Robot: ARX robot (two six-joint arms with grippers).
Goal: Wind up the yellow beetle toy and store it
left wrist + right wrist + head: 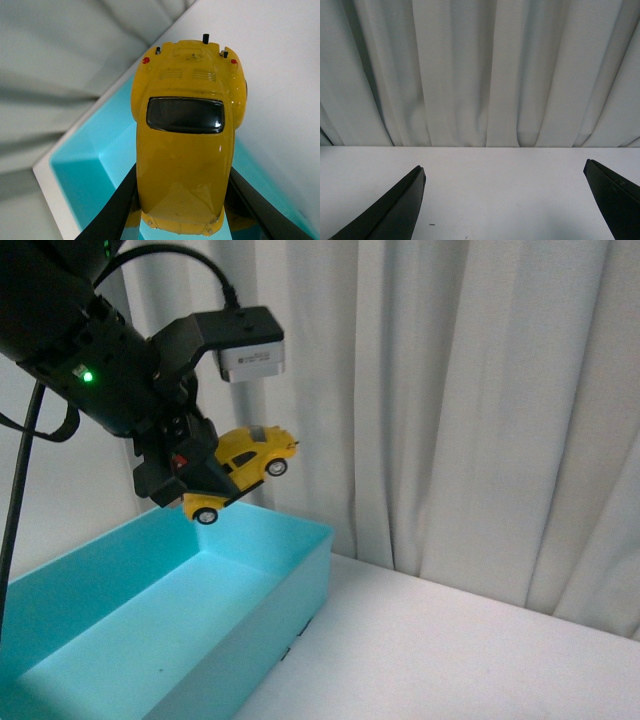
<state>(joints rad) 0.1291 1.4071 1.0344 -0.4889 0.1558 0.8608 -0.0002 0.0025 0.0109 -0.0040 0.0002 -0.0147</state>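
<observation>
Left end effector (220, 486): clamped on the beetle (254, 454). You see it held clear in the air above the far end of the bin (302, 605), touching neither bin nor worktop (450, 650).

Beetle attitude: tilted, the free end higher and pointing toward the curtain (480, 390). One wheel hangs just above the bin rim.

Left wrist view: the two black fingers (114, 212) press the beetle's (185, 150) flanks at the end nearest the camera. The roof faces the camera, and the end with two red dots projects past the fingers. The bin's (82, 172) floor lies directly beneath.

Right end effector (504, 167): jaws wide apart, nothing between them. You have it above bare worktop (505, 195), facing the curtain. It does not show in the front view.
</observation>
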